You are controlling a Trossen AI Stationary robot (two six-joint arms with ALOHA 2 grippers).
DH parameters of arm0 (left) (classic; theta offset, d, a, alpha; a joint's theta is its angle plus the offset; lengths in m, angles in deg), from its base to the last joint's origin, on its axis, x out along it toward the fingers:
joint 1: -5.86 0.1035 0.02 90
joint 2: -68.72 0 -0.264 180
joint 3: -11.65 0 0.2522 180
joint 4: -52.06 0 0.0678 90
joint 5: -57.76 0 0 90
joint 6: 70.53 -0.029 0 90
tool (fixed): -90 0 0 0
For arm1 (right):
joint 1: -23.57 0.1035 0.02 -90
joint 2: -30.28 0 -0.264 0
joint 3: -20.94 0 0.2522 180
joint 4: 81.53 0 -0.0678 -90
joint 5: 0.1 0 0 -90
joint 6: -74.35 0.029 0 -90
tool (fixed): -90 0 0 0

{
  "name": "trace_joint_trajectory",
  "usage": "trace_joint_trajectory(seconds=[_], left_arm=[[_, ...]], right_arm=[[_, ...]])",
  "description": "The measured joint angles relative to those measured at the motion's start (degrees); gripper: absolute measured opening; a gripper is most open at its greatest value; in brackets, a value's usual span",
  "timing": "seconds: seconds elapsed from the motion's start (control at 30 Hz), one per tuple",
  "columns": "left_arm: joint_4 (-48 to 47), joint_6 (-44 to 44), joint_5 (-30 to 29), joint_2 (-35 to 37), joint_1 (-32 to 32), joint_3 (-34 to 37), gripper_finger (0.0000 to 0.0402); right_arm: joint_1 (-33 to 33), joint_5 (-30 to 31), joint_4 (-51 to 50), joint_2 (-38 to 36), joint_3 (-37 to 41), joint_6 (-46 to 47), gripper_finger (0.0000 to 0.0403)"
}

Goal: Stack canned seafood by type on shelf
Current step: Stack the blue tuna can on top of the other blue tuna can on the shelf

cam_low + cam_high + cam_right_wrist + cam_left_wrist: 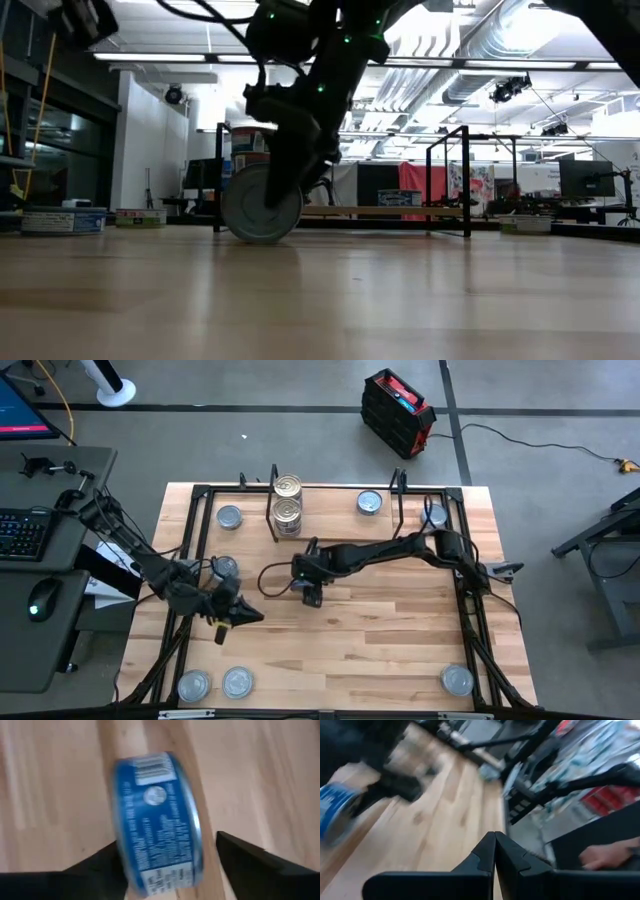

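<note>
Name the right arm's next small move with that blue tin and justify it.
Probably close the right gripper on the blue tin: the tin stands on edge between the open fingers, unheld, mid-table, short of the shelf, so it could roll.

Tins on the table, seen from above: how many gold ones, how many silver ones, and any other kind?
Gold tins: 2 lids showing
Silver-lidded tins: 7
Blue-sided tin on its edge at the right gripper: 1
Total: 10
</note>
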Motion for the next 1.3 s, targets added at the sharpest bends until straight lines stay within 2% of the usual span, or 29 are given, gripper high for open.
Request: trace_joint_trajectory(seconds=[0.2, 0.33, 0.53, 0.67, 0.8, 0.93, 1.1, 1.2, 1.3], left_arm=[[1.3, -6.9, 1.4, 4.2, -0.9, -3.0, 0.0], [1.1, -12.5, 1.4, 8.2, -2.2, -3.7, 0.0], [-2.3, -16.3, 1.4, 14.2, -4.0, -3.8, 0.0], [-6.0, -16.4, 1.4, 16.8, -4.4, -3.8, 0.0], [-7.7, -16.3, 1.4, 17.5, -4.4, -3.8, 0.0], [-7.8, -16.4, 0.9, 17.3, -4.3, -3.7, 0.0], [-7.0, -20.5, -7.5, 17.3, -2.6, -3.7, 0.0], [-5.2, -23.4, -13.2, 17.2, 0.0, -3.7, 0.0001], [-3.2, -24.1, -15.1, 16.8, 3.3, -3.7, 0.0001]], right_arm=[[0.9, 1.8, -3.5, -1.1, -2.9, 4.5, 0.0112], [1.4, 2.3, -10.5, -3.3, -8.9, 4.9, 0.0111], [0.8, 12.2, -24.1, -8.5, -11.9, 11.9, 0.0111], [-0.7, 17.1, -30.1, -14.8, -7.7, 19.4, 0.0111], [-1.8, 20.6, -28.4, -23.8, 2.1, 28.5, 0.0111], [-2.9, 23.5, -19.0, -34.8, 13.5, 35.7, 0.0111], [-6.6, 23.6, 0.1, -46.0, 27.7, 43.6, 0.0111], [-8.6, 23.4, 16.7, -48.7, 35.8, 48.2, 0.0111], [-8.2, 22.5, 30.7, -48.8, 43.1, 52.4, 0.0111]])
